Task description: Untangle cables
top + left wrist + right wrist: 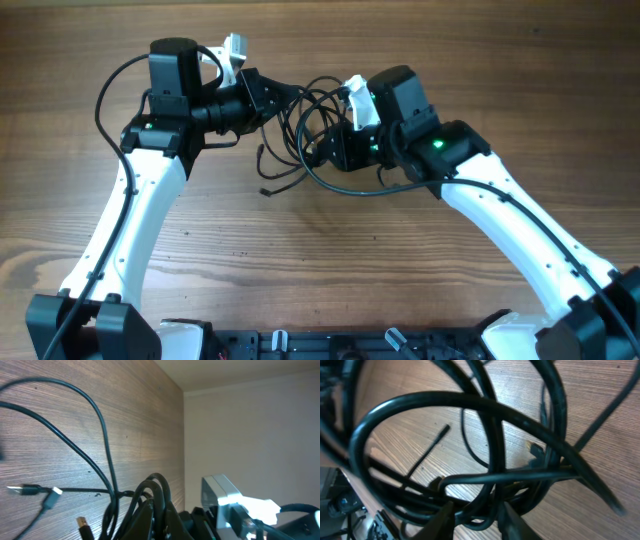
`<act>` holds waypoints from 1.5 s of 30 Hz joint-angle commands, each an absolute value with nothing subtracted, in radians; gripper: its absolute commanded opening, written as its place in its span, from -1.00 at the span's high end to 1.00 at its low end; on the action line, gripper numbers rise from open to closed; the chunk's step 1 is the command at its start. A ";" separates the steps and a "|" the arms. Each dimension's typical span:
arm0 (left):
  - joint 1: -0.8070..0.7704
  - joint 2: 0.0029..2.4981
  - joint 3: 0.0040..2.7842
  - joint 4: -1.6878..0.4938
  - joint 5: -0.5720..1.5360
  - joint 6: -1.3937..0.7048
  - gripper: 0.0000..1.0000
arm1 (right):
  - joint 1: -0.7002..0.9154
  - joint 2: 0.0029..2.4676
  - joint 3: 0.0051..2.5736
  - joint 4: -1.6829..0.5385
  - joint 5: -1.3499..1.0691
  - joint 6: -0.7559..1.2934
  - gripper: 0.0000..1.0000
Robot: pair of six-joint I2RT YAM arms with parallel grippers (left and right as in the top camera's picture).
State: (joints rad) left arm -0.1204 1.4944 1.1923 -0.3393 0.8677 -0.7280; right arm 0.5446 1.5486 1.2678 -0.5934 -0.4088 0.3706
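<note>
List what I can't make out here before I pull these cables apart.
Left fingers: the left wrist view cuts them off at the bottom edge; overhead, they are too small to see the grip.
Right fingers: the right wrist view shows only tips at the bottom edge; whether they pinch a cable is unclear.
Where the cables cross: overhead, too thin and partly under the right arm; right wrist, blurred, too close.

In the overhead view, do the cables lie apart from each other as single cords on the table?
No, the cables form one tangle of crossing loops between the left gripper and the right gripper.
</note>
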 commanded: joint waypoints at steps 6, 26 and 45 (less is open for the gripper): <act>-0.116 1.487 1.198 -0.334 0.960 -0.804 0.92 | 0.553 1.657 1.283 -0.497 -0.387 0.429 0.84; -0.116 1.487 1.198 -0.599 0.344 -0.474 0.92 | 0.290 1.357 1.311 -0.671 -0.523 0.419 0.07; -0.113 1.487 1.198 -0.212 1.071 -0.825 0.77 | 0.410 1.551 1.311 -0.642 -0.652 0.260 0.24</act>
State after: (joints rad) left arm -0.1154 1.4944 1.1877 -0.2226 1.0283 -0.7570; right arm 0.4065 1.5162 1.2968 -0.6434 -0.6506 0.3302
